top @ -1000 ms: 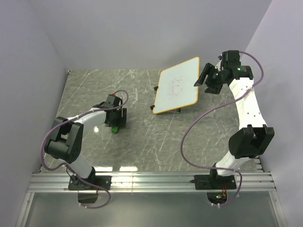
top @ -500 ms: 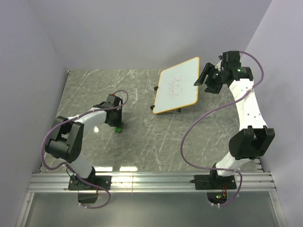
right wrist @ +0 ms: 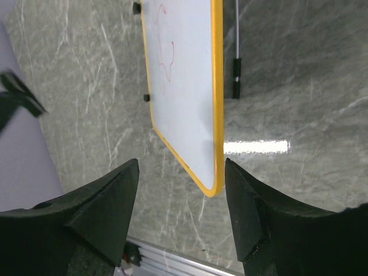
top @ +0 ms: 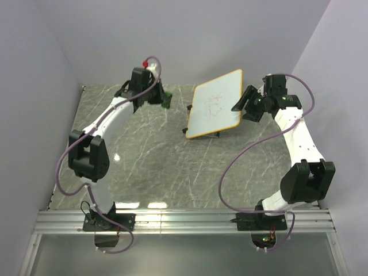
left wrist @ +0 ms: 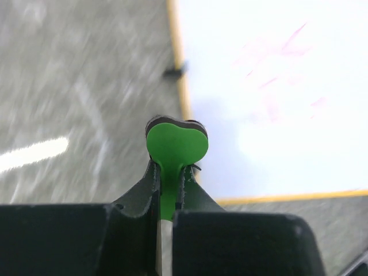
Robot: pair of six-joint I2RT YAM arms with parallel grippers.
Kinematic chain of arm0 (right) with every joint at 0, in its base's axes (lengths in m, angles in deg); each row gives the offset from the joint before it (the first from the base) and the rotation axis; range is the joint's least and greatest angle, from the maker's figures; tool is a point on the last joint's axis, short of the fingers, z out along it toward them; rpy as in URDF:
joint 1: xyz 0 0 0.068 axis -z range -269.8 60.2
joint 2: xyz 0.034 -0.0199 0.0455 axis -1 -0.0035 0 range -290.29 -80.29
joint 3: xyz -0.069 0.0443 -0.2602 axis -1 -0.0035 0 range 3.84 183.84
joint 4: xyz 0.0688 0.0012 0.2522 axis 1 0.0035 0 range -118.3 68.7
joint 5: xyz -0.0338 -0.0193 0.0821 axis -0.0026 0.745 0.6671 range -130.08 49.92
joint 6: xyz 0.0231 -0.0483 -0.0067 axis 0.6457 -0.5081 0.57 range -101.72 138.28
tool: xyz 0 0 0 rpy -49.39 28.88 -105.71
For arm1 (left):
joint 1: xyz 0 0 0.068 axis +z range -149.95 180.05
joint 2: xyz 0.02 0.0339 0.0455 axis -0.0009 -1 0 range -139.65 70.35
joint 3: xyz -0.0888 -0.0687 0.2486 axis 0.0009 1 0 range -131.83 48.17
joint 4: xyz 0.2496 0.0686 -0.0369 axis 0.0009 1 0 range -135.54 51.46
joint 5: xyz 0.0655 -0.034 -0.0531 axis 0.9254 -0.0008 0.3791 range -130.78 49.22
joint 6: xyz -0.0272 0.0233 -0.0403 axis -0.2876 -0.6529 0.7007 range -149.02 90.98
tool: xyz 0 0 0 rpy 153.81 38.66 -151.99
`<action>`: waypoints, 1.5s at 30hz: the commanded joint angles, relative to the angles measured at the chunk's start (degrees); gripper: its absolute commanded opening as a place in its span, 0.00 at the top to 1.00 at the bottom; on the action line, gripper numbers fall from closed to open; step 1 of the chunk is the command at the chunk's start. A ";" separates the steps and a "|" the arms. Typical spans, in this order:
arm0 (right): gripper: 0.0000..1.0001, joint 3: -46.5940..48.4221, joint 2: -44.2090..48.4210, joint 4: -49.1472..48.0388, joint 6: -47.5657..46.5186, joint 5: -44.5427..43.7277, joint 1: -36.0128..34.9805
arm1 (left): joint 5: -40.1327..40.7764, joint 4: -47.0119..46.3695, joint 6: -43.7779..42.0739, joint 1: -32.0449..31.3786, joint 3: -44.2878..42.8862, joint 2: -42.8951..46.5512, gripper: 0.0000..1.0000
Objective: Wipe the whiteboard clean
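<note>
Top view: the whiteboard (top: 215,106), a white panel with an orange-tan rim and rounded corners, stands tilted on small black feet at the far, centre-right part of the grey marbled table (top: 149,167). Faint scribbles (top: 214,103) lie on the upper middle of its face. The left end effector (top: 162,98) is held to the left of the board, near its upper left edge and apart from it, and is closed on a small green eraser (top: 166,101). The right end effector (top: 241,102) sits at the board's right edge with its jaws spread apart. Whether it touches the rim cannot be told from this view. Left wrist view: the left end effector (left wrist: 168,172) pinches the narrow stem of the eraser (left wrist: 175,144), whose rounded green lobe, backed by a dark layer, projects beyond the fingertips. Behind it lie the whiteboard (left wrist: 276,103), with blurred pinkish marks, and one black foot (left wrist: 174,72) beside the orange rim. Right wrist view: the right end effector (right wrist: 181,164) is open and holds nothing. One dark finger (right wrist: 109,201) appears on each side of the frame, and the rimmed corner of the whiteboard (right wrist: 184,75) lies between them. Thin red lines (right wrist: 167,57) cross the board's face. A slim rod with a black tip (right wrist: 236,69) rests on the table just beside the rim.
</note>
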 commanded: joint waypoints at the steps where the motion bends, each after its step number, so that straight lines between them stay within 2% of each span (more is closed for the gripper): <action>1: 0.32 1.62 -0.14 -4.12 0.26 -2.69 -0.19 | -8.04 -1.37 2.92 -0.66 -12.02 -6.67 1.00; 4: 0.33 2.67 -1.80 -4.83 0.44 -4.36 -0.37 | -13.04 -2.58 4.85 -1.72 -20.56 -13.27 1.00; 9: 0.34 6.27 -5.93 -5.53 0.78 -8.32 -0.28 | -16.93 -9.27 9.16 -5.57 -21.79 -17.14 1.00; 12: 0.39 9.35 -9.45 -6.41 1.92 -7.79 -0.89 | -19.20 -11.29 11.00 -7.60 -24.35 -20.04 1.00; 14: 0.47 11.63 -11.91 -5.89 1.93 -7.26 -1.60 | -20.79 -14.96 13.71 -8.13 -25.05 -21.10 1.00; 18: 0.50 14.72 -14.90 -4.21 0.27 -7.35 -3.71 | -22.38 -17.27 15.14 -10.15 -27.68 -23.65 1.00; 21: 0.60 14.72 -15.78 -4.03 -0.18 -7.35 -4.85 | -23.00 -16.84 14.08 -11.38 -28.39 -24.62 1.00; 22: 0.70 14.37 -16.13 -4.03 -0.27 -7.26 -5.03 | -23.17 -16.57 13.82 -11.65 -28.57 -24.79 1.00; 24: 0.78 14.19 -16.49 -3.51 -0.62 -7.09 -5.20 | -23.70 -17.09 13.73 -12.44 -29.27 -25.41 1.00; 27: 1.00 14.02 -16.75 -2.37 -1.41 -7.00 -5.20 | -23.26 -16.14 13.03 -13.49 -30.68 -26.55 1.00; 38: 1.00 2.69 -8.50 -0.44 -0.79 -0.85 -5.29 | -15.80 -3.49 2.58 -14.99 -32.88 -30.42 1.00; 45: 1.00 -4.60 1.15 4.31 -0.79 6.71 -5.47 | -9.73 3.55 -2.09 -14.82 -33.67 -33.40 1.00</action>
